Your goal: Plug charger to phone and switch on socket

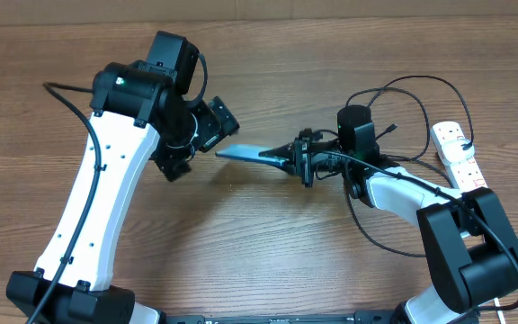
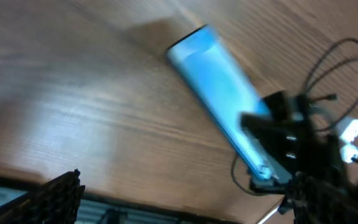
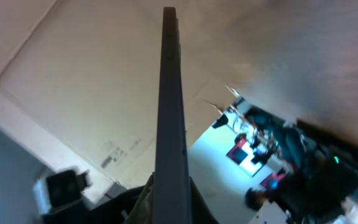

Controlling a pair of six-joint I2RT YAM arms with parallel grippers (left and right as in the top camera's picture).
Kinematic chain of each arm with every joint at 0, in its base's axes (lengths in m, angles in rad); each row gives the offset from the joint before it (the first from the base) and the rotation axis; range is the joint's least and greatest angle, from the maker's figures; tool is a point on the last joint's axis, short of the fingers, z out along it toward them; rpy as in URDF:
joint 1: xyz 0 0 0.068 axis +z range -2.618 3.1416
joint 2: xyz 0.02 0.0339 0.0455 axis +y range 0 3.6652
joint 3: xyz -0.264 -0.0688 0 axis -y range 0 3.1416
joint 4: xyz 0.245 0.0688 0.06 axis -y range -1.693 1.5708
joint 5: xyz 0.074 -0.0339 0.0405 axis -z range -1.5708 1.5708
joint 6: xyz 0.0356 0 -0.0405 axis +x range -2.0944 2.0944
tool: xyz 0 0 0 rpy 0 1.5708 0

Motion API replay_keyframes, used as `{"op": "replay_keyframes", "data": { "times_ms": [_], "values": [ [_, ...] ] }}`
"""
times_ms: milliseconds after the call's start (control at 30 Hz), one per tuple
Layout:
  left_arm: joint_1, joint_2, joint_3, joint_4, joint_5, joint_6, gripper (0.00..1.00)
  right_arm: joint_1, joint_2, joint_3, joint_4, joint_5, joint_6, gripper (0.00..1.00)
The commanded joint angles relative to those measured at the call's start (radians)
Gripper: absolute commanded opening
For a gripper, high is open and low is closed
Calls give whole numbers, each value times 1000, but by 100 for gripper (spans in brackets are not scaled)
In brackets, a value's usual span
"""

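— One slim rectangular smartphone with a light blue screen point(image 1: 250, 155): where is it?
— Held off the brown wooden table point(image 1: 268, 243), near its middle and tilted on edge. The right gripper point(image 1: 299, 157) is clamped tight on its right end.
— And the left gripper point(image 1: 203, 139)?
— Fingers spread wide, holding nothing, just beside the phone's free left end.
— The long thin black charger cable point(image 1: 418, 78)?
— Looped on the table behind the right arm. I cannot make out its plug tip.
— The white elongated power strip with red switches point(image 1: 459, 148)?
— Flat at the table's right edge, well apart from the phone
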Motion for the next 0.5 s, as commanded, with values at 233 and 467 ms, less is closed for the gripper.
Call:
{"op": "replay_keyframes", "data": {
  "times_ms": [233, 467],
  "values": [
    [237, -93, 15, -90, 129, 155, 100, -2, -17, 10, 229, -34, -4, 4],
    [382, -350, -4, -109, 6, 191, 100, -2, -17, 10, 230, -10, -11, 4]
  ]
}}
